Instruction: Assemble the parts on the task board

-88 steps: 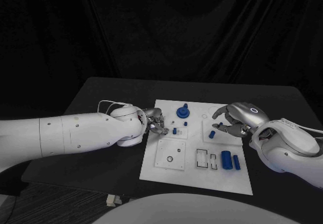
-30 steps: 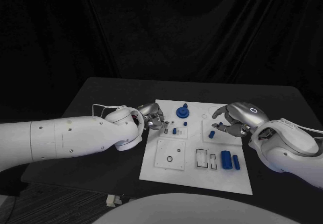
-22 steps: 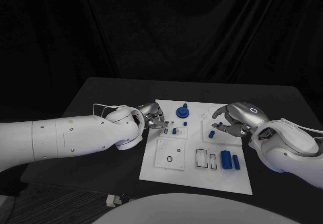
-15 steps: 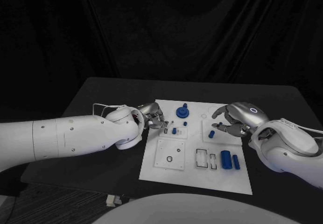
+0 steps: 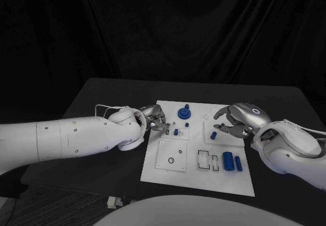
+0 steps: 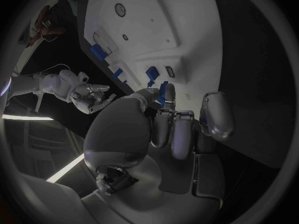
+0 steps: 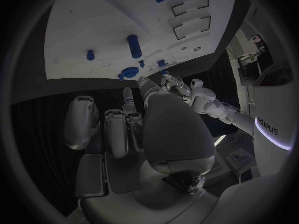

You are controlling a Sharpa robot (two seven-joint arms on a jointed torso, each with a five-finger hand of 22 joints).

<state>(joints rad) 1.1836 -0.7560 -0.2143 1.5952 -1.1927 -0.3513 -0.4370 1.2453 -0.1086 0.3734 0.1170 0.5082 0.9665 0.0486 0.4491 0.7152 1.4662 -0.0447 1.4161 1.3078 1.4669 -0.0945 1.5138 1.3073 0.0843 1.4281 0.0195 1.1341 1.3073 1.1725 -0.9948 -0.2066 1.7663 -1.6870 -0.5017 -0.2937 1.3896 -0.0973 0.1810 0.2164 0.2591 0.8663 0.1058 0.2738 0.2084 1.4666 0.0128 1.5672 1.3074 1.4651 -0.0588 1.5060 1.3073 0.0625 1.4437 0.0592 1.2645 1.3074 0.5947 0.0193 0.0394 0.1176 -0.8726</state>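
The white task board (image 5: 197,176) lies in the middle of the black table. A round blue part with a peg (image 5: 184,113) stands at its far edge. Two small blue parts (image 5: 176,132) (image 5: 185,125) sit just below it, and one of them shows in the left wrist view (image 6: 151,73). My left hand (image 5: 155,118) hovers at the board's left edge beside them, fingers half curled, nearly closed against the thumb, most likely holding something small. My right hand (image 5: 235,121) hangs over the board's right side above a blue peg (image 5: 214,135), fingers bent and apart, empty. Two blue cylinders (image 5: 232,161) lie near the front right.
A raised square plate with a ring (image 5: 172,155) and two empty rectangular slots (image 5: 208,159) occupy the board's front half. Bare black table (image 5: 101,94) lies left of and behind the board. Both white forearms cross the table's sides.
Since the earliest frame my left hand has drawn back a little from the small parts toward the board's far left edge. Over the last second it barely shifts. The right hand stays put.
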